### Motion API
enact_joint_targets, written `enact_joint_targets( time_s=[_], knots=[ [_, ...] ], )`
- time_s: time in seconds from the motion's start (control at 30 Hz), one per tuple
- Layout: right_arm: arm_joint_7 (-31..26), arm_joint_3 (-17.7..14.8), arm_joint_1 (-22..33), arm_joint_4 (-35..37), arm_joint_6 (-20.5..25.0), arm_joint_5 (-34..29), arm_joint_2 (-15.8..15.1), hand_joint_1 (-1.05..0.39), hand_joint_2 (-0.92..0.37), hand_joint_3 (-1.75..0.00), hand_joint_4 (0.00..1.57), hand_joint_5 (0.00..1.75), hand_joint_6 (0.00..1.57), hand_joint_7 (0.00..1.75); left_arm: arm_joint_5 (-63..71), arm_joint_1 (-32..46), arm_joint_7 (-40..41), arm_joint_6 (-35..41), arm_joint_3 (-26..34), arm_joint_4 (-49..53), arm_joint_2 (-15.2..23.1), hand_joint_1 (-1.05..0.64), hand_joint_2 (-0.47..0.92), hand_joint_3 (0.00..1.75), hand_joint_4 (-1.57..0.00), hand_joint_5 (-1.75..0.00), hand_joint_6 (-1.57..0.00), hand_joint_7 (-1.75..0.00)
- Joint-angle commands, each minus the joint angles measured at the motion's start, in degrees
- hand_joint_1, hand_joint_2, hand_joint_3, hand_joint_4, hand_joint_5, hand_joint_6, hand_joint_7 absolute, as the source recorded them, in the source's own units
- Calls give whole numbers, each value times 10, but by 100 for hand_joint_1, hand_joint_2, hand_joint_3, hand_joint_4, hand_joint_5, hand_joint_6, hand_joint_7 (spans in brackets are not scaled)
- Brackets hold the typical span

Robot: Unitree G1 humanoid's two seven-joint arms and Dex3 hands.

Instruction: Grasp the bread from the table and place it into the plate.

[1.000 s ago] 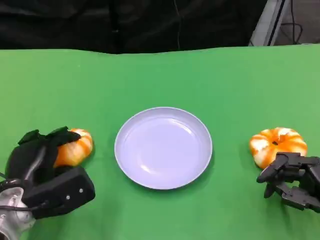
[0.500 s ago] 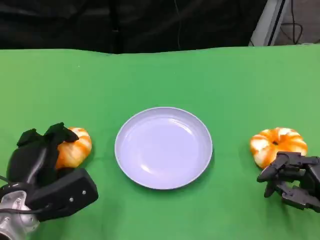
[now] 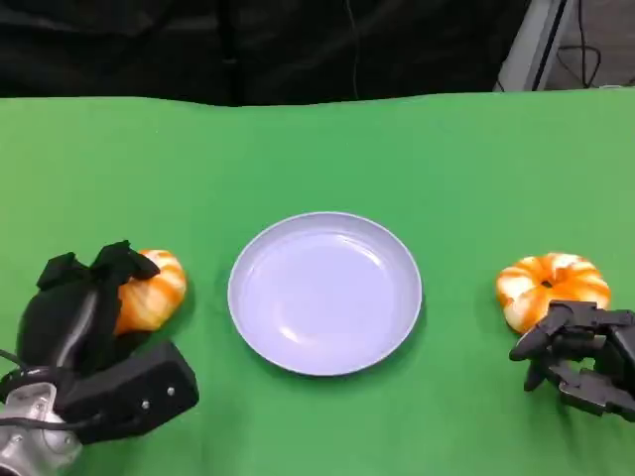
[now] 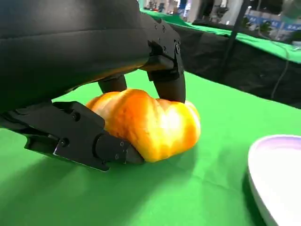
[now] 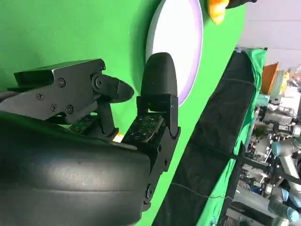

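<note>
Left hand [image 3: 84,307], fingers closed around the glossy orange-and-white bread roll [image 3: 151,292] resting on the green table [image 3: 317,149], left of the round pale lavender plate [image 3: 324,294]. Right hand [image 3: 580,355], fingers apparently curled loosely, empty, just beside a second orange roll [image 3: 552,283].

Right hand [image 5: 127,113], fingers apart, hangs over green table [image 5: 56,33] near plate [image 5: 181,35].

place: probably robot lab | cues: green-draped tables [image 3: 317,149], black curtain [image 3: 248,45], robot arms [image 5: 282,160]
</note>
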Motion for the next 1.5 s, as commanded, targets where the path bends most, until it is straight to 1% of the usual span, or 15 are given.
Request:
enact_joint_targets(
  time_s=[0.03,0.17,0.3,0.4,0.5,0.6,0.7,0.8,1.03,1.33,1.5],
  knots=[
    [-3,-3,5,1,-6,3,-6,7,-86,-56,88,137,95,95,10,9,20,-6,-4,-25,15,-5,92,38,-20,-172,-31,-148],
    [-2,-3,6,-1,-5,3,-6,6,-86,-56,87,137,95,95,13,15,19,-6,-2,-42,18,-5,92,40,-20,-171,-31,-147],
    [-6,-3,5,1,-6,0,-7,7,-86,-56,88,137,95,95,19,30,20,-11,-1,-94,25,-5,92,40,-20,-170,-30,-145],
    [-8,-2,5,2,-10,-3,-8,7,-86,-56,87,136,94,95,20,43,13,-6,2,-128,29,-6,92,41,-19,-168,-32,-140],
    [-3,-3,5,2,-5,2,-7,6,-86,-57,88,137,94,95,27,60,10,4,3,-175,33,-7,92,41,-20,-167,-33,-136],
    [-3,-3,5,2,-4,1,-7,6,-85,-57,88,137,94,95,38,74,10,18,4,-216,36,-8,92,41,-18,-169,-30,-140],
    [-6,-2,5,2,-5,-2,-8,6,-85,-57,88,137,94,95,45,87,11,18,5,-256,37,-5,92,39,-22,-165,-31,-140],
    [-11,-1,5,3,-6,-5,-9,6,-85,-57,88,137,95,95,46,96,3,22,8,-284,36,-5,92,39,-22,-164,-31,-140],
    [-13,1,4,3,-7,-6,-8,6,-85,-57,89,136,95,94,54,111,-4,21,7,-342,24,-5,92,42,-25,-164,-35,-136],
    [-15,2,5,2,-9,-7,-7,6,-86,-56,89,135,95,93,62,113,-23,23,1,-378,-1,-7,92,42,-23,-168,-34,-138],
    [-20,4,6,1,-8,-11,-7,6,-85,-57,88,135,96,92,65,110,-37,22,-4,-386,-15,-6,92,42,-20,-169,-29,-142]
  ],
)
